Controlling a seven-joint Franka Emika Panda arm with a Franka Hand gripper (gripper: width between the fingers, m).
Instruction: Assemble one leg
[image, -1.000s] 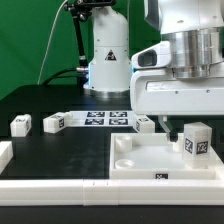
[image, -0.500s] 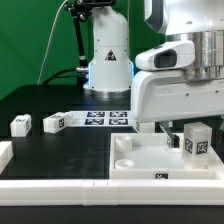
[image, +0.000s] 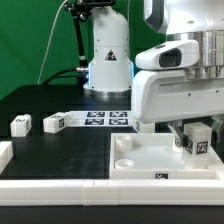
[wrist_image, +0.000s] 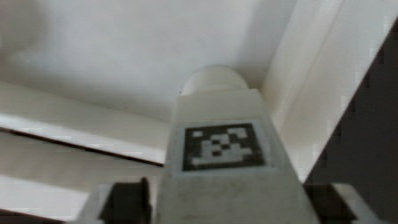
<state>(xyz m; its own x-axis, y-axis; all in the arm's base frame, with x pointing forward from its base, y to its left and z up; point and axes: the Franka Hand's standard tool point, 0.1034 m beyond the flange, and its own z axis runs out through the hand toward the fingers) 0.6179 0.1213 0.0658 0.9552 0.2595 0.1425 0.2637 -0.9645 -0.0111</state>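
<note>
A white leg (image: 197, 142) with a square tag stands upright in the right part of the large white tray-like top (image: 150, 163). My gripper (image: 192, 138) has come down over this leg, with one finger on each side of it. In the wrist view the leg (wrist_image: 222, 130) fills the space between the fingers of the gripper (wrist_image: 228, 205), and a narrow dark strip shows on each side of it. The jaws look open around the leg. The white top (wrist_image: 107, 50) lies beneath.
Two loose legs (image: 20, 125) (image: 53, 122) lie on the black table at the exterior view's left. A third (image: 146, 123) is partly hidden behind the gripper. The marker board (image: 105, 118) lies at the back. A white part (image: 4, 152) sits at the left edge.
The gripper has turned in place over the upright leg. Its fingers now straddle the leg. The leg has not moved.
</note>
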